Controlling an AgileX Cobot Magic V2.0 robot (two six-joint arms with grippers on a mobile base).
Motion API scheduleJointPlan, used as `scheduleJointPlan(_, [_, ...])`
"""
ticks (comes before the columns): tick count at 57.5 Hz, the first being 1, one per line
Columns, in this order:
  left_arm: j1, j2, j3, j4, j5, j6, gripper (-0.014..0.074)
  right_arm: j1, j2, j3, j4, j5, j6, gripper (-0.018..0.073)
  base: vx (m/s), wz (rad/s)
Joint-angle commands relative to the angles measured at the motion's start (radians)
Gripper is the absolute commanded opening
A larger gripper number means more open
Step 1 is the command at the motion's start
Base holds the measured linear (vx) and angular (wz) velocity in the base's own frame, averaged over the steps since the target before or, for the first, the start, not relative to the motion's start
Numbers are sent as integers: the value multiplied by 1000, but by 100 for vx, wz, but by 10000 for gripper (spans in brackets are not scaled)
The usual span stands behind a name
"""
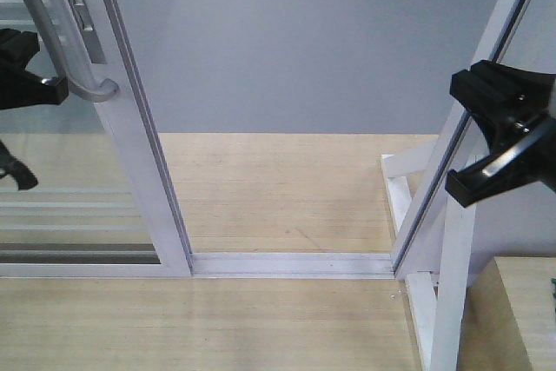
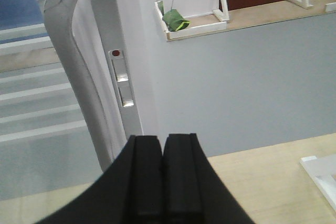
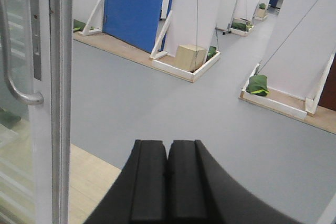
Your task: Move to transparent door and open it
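**Door slid aside, both grippers closed on nothing**

We see the transparent door [image 1: 130, 154] at the left of the front view, its white stile leaning across the frame and its curved grey-white bar handle [image 1: 65, 49] in the upper left corner. Between that stile and the slanted white frame post [image 1: 460, 128] on the right there is a wide gap, with the floor track [image 1: 291, 262] lying bare across it and grey floor beyond. We judge from this that the opening step is largely done, or at least well along.

The left gripper [image 2: 161, 177] has its pads pressed together with nothing between them; in its wrist view the handle [image 2: 79, 77] and the lock plate [image 2: 122, 77] stand just ahead and to its left, not touching. In the front view it sits beside the handle, not around it. The right gripper [image 3: 168, 182] is likewise pressed closed and empty, facing through the gap, with the door's edge [image 3: 60, 98] at its left.

If the door must travel further, we think the next move calls for the left gripper to bear against the handle or stile and push leftward along the track. Otherwise, we would draw both arms back clear of the frame.
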Motion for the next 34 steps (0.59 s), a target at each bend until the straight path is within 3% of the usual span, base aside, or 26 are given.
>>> scheduleJointPlan(1, [-30, -130, 22, -16, 27, -8, -6, -1, -92, -29, -2, 21, -8, -3, 0, 0])
scheduleJointPlan(18, [-66, -565, 180, -171, 271, -6, -6, -1, -345, -29, -31, 264, 9, -3, 0, 0])
scheduleJointPlan(34, [-66, -922, 247, -189, 546, -3, -6, -1, -443, -29, -247, 407, 233, -3, 0, 0])
